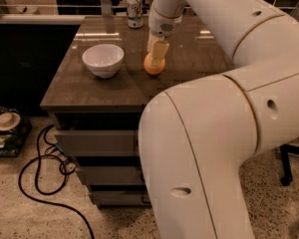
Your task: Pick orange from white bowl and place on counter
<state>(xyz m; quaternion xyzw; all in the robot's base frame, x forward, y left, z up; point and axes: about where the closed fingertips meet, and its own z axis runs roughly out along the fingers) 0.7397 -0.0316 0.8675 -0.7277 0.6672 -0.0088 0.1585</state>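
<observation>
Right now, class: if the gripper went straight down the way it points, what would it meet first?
The orange. The gripper points down right at it and seems to be touching it, with the counter directly beneath. Depth is hard to judge, so contact is likely but not certain.

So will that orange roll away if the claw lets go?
Maybe a little: the small round orange fruit is smooth, and the flat glossy grey-brown counter has no rim. The claw, right on top of it, probably steadies it. It looks perfectly round there, so it is likely firm.
</observation>
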